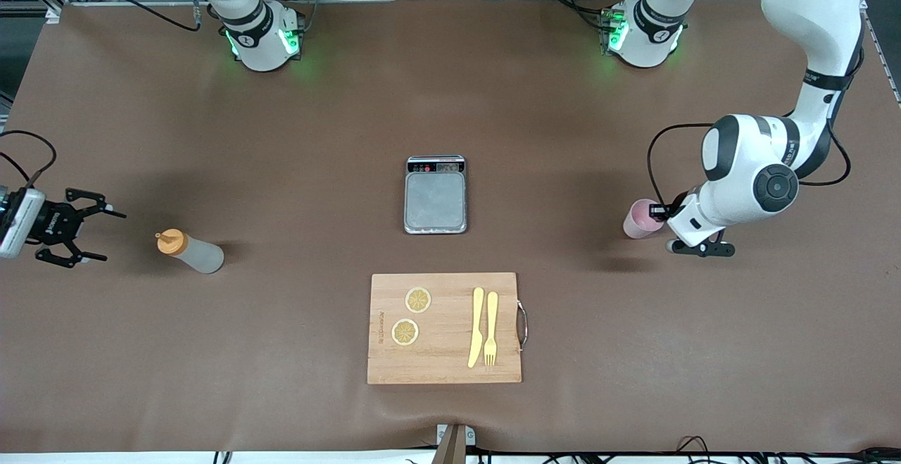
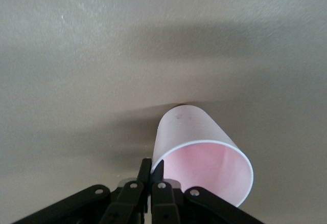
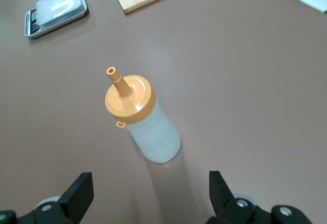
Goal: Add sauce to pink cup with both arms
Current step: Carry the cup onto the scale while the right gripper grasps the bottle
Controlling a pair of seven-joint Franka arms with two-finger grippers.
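Left fingers (image 2: 151, 175) pinch the pink cup (image 2: 199, 150) rim; right fingers (image 3: 76, 196) spread beside the sauce (image 3: 140, 116).

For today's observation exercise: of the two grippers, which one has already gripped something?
The left gripper: it is shut on the pink cup's rim. The right gripper stands open beside the sauce bottle, touching nothing.

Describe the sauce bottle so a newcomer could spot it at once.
Start at the wooden cutting board and look toward the right arm's end of the table. There stands the sauce bottle, by the open right gripper. It is frosted white with an orange nozzle cap, unlike the pink cup.
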